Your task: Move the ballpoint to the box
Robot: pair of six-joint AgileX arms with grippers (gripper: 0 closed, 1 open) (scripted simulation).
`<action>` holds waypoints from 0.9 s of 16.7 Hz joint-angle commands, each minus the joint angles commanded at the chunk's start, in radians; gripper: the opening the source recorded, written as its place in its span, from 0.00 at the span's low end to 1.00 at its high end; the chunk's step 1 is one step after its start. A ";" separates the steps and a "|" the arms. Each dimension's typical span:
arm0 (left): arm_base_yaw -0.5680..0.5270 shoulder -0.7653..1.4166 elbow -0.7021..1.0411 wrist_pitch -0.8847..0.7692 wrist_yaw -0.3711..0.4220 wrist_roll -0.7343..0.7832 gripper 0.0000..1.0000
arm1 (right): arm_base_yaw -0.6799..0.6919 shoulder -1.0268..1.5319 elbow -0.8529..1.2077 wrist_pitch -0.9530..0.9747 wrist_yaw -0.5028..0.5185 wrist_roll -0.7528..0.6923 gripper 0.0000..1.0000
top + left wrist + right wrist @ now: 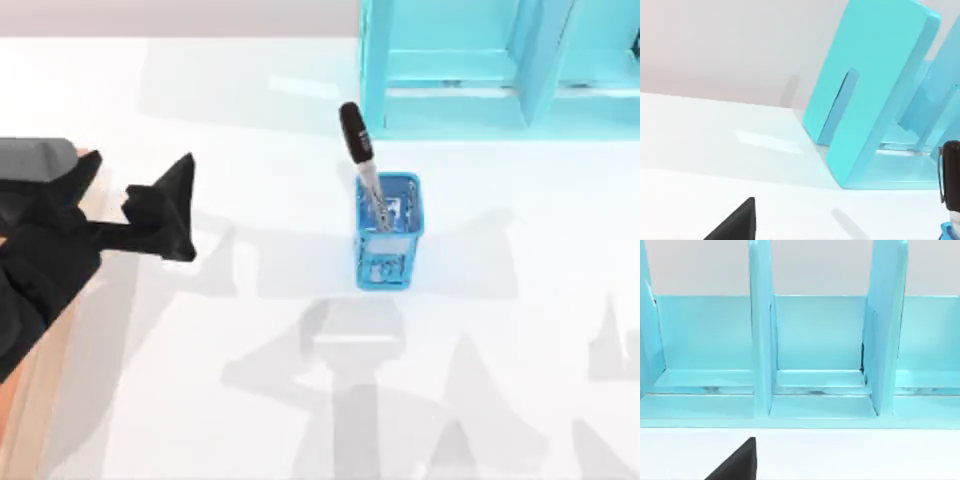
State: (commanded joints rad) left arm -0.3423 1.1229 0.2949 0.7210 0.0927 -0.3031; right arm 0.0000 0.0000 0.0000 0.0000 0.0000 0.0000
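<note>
Black-capped and silver-barrelled, the ballpoint point(362, 165) stands tip-down in a blue mesh cup point(388, 232) near the middle of the white surface point(250, 380), its cap leaning toward the far left above the cup's rim. Just behind the cup stands a cyan shelf unit point(480, 70) with upright dividers. At the top view's left edge, a strip of the wooden box point(30, 400) shows under the left arm. The left pincer point(165, 210) hovers well apart from the cup, to its left, fingers spread and grasping nothing. Whether the right pincer point(735, 465) is released or clenched cannot be told.
</note>
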 joint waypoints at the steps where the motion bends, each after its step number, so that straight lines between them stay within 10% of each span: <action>1: -0.031 0.107 0.023 0.060 0.009 -0.026 1.00 | 0.000 0.000 0.000 0.000 0.000 0.000 1.00; 8: -0.204 0.683 0.163 0.406 0.062 -0.182 1.00 | 0.000 0.000 0.000 0.000 0.000 0.000 1.00; 15: -0.250 0.810 0.209 0.509 0.077 -0.228 1.00 | 0.000 0.000 0.000 0.000 0.000 0.000 1.00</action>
State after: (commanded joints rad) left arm -0.5924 1.9329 0.5044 1.2295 0.1697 -0.5315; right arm 0.0000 0.0000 0.0000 0.0000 0.0000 0.0000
